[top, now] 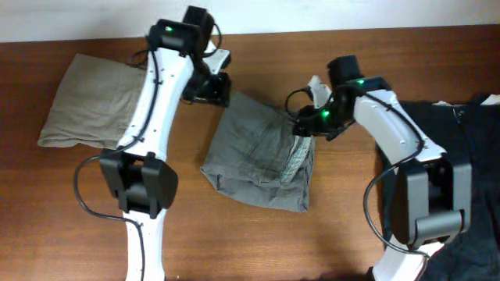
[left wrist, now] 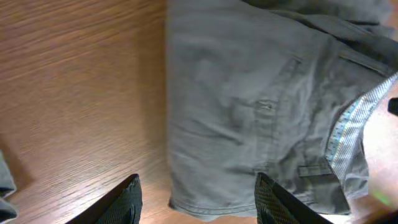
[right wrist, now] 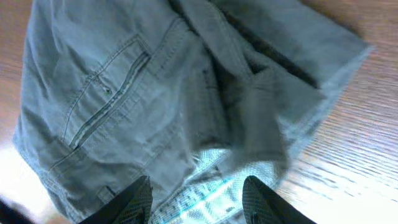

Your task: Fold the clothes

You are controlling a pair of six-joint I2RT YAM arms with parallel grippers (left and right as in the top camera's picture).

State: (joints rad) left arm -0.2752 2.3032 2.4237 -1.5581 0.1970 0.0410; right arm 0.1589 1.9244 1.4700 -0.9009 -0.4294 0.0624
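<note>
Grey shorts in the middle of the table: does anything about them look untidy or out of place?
Yes. The grey shorts lie at a slant to the table edge, wrinkled and unevenly folded. Along their right side the pale patterned waistband lining is turned outward and shows.
</note>
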